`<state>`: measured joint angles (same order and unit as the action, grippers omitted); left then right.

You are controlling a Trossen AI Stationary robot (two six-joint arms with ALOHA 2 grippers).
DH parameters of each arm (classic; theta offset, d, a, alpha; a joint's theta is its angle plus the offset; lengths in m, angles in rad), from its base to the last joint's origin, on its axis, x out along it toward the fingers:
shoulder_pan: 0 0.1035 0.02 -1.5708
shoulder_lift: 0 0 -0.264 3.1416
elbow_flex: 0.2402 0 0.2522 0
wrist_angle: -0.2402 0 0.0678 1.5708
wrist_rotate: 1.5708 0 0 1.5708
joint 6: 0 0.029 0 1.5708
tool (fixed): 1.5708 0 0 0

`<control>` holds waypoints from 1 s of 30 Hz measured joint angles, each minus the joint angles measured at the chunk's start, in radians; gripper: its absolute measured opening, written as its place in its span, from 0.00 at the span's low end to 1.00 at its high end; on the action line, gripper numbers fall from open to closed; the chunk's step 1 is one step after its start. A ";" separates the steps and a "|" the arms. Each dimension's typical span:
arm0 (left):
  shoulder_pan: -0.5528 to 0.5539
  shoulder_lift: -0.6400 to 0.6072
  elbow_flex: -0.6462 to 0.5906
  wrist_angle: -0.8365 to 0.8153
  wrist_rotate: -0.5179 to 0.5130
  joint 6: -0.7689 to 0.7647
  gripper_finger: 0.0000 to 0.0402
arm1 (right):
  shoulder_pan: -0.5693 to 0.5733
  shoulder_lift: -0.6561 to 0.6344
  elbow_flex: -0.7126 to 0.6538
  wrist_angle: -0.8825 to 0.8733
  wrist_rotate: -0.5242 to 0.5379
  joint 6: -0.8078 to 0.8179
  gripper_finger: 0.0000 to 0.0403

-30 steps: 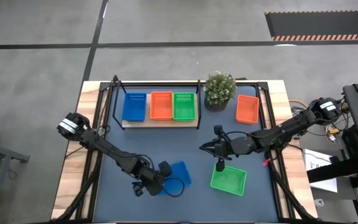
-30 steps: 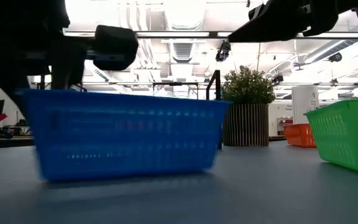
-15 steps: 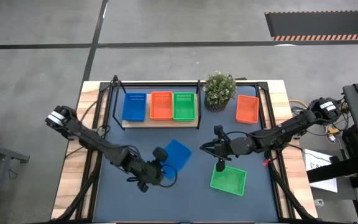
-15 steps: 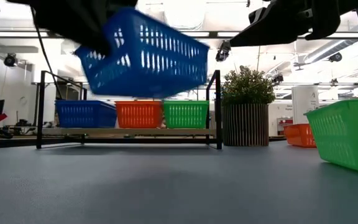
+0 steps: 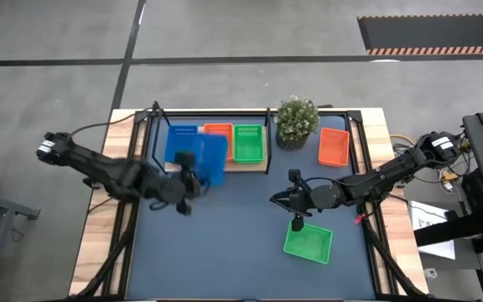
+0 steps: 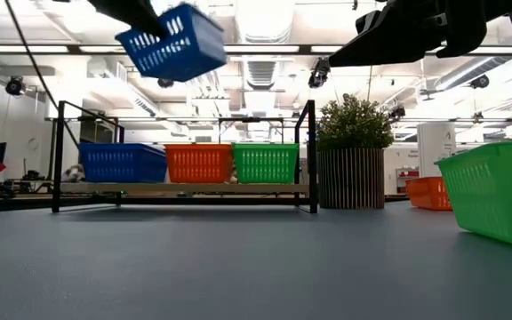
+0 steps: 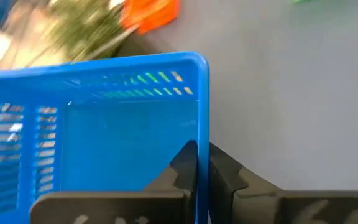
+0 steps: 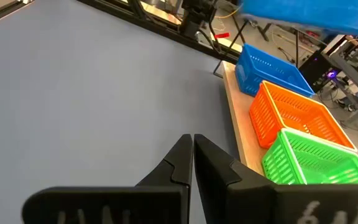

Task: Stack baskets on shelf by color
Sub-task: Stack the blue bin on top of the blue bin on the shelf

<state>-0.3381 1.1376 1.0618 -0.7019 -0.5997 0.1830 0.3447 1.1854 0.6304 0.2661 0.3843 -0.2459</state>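
Observation:
My left gripper [image 5: 193, 174] is shut on a blue basket [image 5: 211, 158] and holds it in the air over the front edge of the shelf [image 5: 243, 166]. In the low view this basket [image 6: 172, 42] is tilted, high above the shelf [image 6: 185, 188]. A blue basket [image 5: 179, 139], an orange one [image 5: 218, 132] and a green one [image 5: 248, 143] stand in a row on the shelf's board. My right gripper [image 5: 273, 200] is shut and empty above the table's middle, as its wrist view [image 8: 192, 144] shows. My left gripper pinches one side wall of the blue basket at its rim [image 7: 202, 134], with one finger [image 7: 184, 163] inside the basket and one [image 7: 225, 174] outside. The basket is lifted clear of the table and the shelf and is tilted.
A green basket [image 5: 309, 242] stands on the tabletop near the right front. An orange basket [image 5: 334, 147] stands at the far right, beside a potted plant [image 5: 295, 122]. The shelf's black frame posts [image 6: 310, 156] rise at its corners.
My left gripper has lifted the blue basket off the near part of the table. It has carried the basket up and toward the far edge, to above the shelf's front. The basket has gone from standing on the table to hanging tilted in the air.

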 joint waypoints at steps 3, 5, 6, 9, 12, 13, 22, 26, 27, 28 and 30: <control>0.109 -0.049 -0.003 -0.069 -0.017 -0.043 0.00 | 0.000 0.000 0.000 0.000 0.000 -0.001 0.02; 0.189 -0.065 -0.010 -0.107 -0.013 -0.083 0.00 | 0.000 0.000 0.000 0.000 0.000 -0.001 0.02; 0.226 -0.069 -0.014 -0.118 -0.002 -0.098 0.00 | 0.000 0.000 0.000 0.000 0.000 -0.001 0.02; 0.327 -0.075 -0.024 -0.180 0.109 -0.069 0.00 | 0.000 0.000 0.000 -0.001 0.000 -0.001 0.02; 0.408 -0.071 -0.024 -0.267 0.199 -0.025 0.00 | 0.000 0.000 0.000 -0.003 0.000 -0.001 0.02; 0.429 -0.070 -0.024 -0.289 0.205 -0.019 0.00 | 0.000 0.000 0.000 -0.003 0.000 0.000 0.02; 0.550 -0.069 -0.038 -0.336 0.367 0.061 0.00 | 0.000 0.000 0.000 -0.004 0.000 -0.006 0.02; 0.573 -0.057 -0.059 -0.339 0.376 0.080 0.00 | 0.000 0.000 0.000 -0.006 0.000 0.000 0.02; 0.577 -0.053 -0.060 -0.340 0.378 0.085 0.00 | 0.000 0.000 0.000 -0.007 0.000 0.000 0.02; 0.578 -0.049 -0.060 -0.337 0.378 0.087 0.00 | 0.000 0.000 0.000 -0.007 0.000 0.000 0.02; 0.585 -0.042 -0.060 -0.337 0.378 0.096 0.00 | 0.000 0.000 0.000 -0.008 0.000 0.000 0.02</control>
<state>0.2468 1.0957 1.0019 -1.0389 -0.2222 0.2793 0.3447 1.1854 0.6304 0.2584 0.3843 -0.2459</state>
